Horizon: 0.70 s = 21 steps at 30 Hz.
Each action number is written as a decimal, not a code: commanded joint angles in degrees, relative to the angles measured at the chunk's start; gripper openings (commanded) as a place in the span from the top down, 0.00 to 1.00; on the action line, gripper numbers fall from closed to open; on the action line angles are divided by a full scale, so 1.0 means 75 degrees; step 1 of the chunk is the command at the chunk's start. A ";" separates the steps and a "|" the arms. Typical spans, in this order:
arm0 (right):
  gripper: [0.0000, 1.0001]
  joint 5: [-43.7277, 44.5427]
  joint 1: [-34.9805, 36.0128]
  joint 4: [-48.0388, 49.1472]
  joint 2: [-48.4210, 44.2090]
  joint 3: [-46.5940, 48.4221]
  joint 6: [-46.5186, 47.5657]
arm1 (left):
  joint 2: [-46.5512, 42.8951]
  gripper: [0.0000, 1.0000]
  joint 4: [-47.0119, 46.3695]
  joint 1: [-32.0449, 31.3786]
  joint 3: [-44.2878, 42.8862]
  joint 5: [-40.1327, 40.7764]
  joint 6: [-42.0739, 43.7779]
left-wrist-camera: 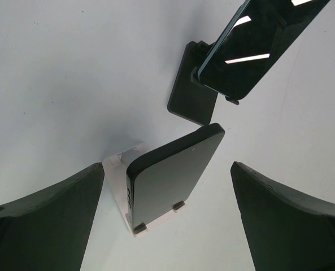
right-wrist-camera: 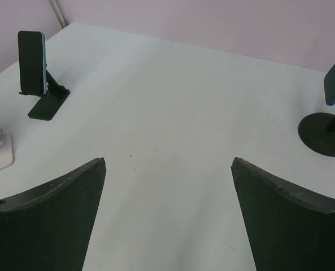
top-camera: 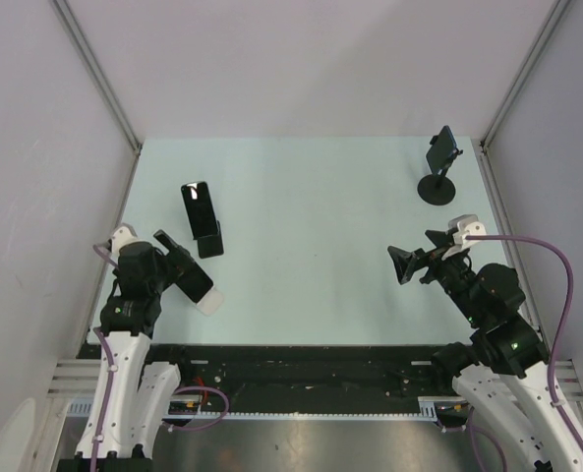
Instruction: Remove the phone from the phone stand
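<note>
Approach | left gripper (left-wrist-camera: 167,167) released above phone (left-wrist-camera: 175,172) on white stand (left-wrist-camera: 116,169) | we advise gripping both long edges, lifting straight off | right gripper (right-wrist-camera: 168,161) released.

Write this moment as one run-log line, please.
left gripper: open, facing phone on white stand | right gripper: open, over table | phone: in stand, untouched
</note>
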<state>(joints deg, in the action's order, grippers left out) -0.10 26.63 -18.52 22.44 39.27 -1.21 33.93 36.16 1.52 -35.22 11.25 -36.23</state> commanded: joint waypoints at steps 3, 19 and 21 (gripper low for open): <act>0.00 0.0001 0.0093 0.0267 -0.0097 -0.0032 0.0138 | 0.0163 0.00 -0.0193 0.0067 -0.0459 -0.0257 0.0072; 0.00 -0.0010 0.0269 0.0220 -0.0155 -0.0044 0.0312 | 0.0432 0.14 -0.0931 0.0594 -0.0378 -0.2131 0.2451; 0.00 0.0001 0.0281 0.0185 -0.0202 -0.0056 0.0349 | 0.0503 0.14 -0.0978 0.0687 -0.0343 -0.2377 0.2463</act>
<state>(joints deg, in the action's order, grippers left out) -0.08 28.21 -18.55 22.04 39.20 -0.40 36.69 32.03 5.10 -36.88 -0.45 -20.43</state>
